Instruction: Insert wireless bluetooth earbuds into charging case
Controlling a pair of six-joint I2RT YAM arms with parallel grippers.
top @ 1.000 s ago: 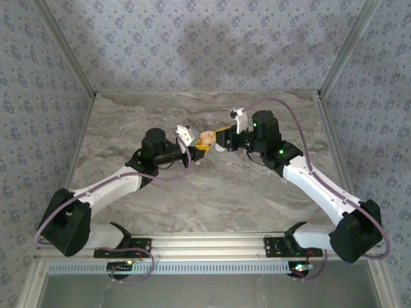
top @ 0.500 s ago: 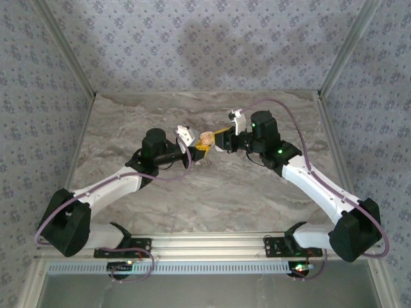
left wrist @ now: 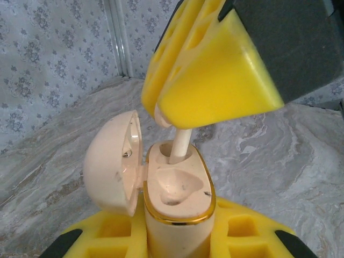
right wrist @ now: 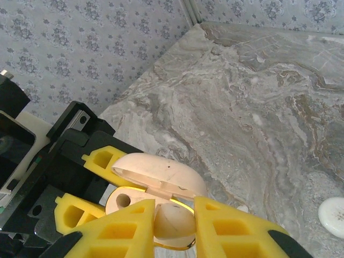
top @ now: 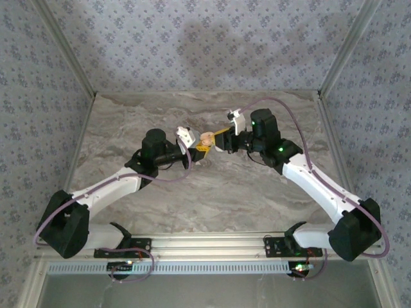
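My left gripper [left wrist: 177, 244] is shut on the peach charging case [left wrist: 177, 201], holding it upright above the marble table [top: 192, 192]. The case's lid [left wrist: 113, 161] hangs open to the left. One white earbud [right wrist: 173, 220] is pinched in my right gripper [right wrist: 174, 228], which is shut on it. The earbud's stem [left wrist: 180, 146] points down into the far slot of the case. The near slot is bare. From above, both grippers meet at the case [top: 207, 137] near the middle of the table. The earbud's head shows between the right gripper's yellow fingers [left wrist: 215, 80].
A flat white round disc [right wrist: 333, 215] lies on the marble below the right gripper's fingers. Patterned walls close in the table on three sides, and both arm bases sit at the near edge.
My right gripper has shifted slightly left toward the left gripper, bringing the earbud in over the case. The left arm has barely moved.
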